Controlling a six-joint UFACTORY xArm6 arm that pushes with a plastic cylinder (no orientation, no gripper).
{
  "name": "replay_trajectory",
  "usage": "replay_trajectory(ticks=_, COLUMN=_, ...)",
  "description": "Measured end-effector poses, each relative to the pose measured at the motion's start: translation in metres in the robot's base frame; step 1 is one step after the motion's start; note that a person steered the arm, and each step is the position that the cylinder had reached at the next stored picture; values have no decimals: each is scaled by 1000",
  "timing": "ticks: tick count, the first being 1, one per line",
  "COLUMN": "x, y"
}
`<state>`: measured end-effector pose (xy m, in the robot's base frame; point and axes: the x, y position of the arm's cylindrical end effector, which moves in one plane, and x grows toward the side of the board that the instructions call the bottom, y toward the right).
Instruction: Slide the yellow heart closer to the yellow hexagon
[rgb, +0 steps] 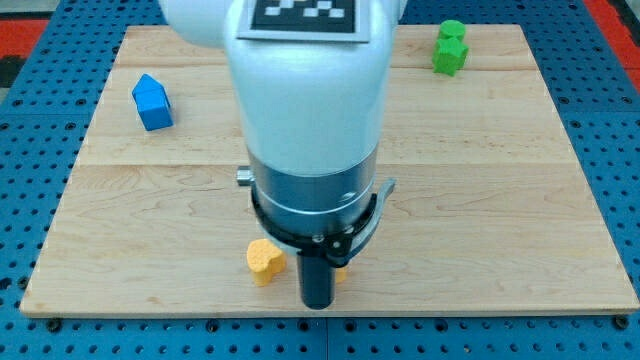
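The rod's tip rested at about four o'clock from the yellow heart, just beside it; another yellow block peeked out at the rod's two o'clock. The arm carried no gripper.

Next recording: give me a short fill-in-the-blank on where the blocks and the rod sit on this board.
1. The blue block lies near the view's top ____ corner of the wooden board.
2. The block near the view's top right is ____.
3. The yellow block lies just to the view's ____ of my tip.
4. A second yellow block is mostly ____ behind the rod.

Missing words: left; green; left; hidden
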<state>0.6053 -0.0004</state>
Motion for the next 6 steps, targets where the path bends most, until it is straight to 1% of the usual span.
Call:
replay_trajectory(ticks=2, x=14, y=-1)
replay_trajectory(ticks=3, x=13, y=-50)
replay_trajectory(ticks=4, x=13, y=-120)
replay_trajectory(ticks=5, x=-13, y=-101)
replay_trajectory(ticks=6, x=-26, y=-66)
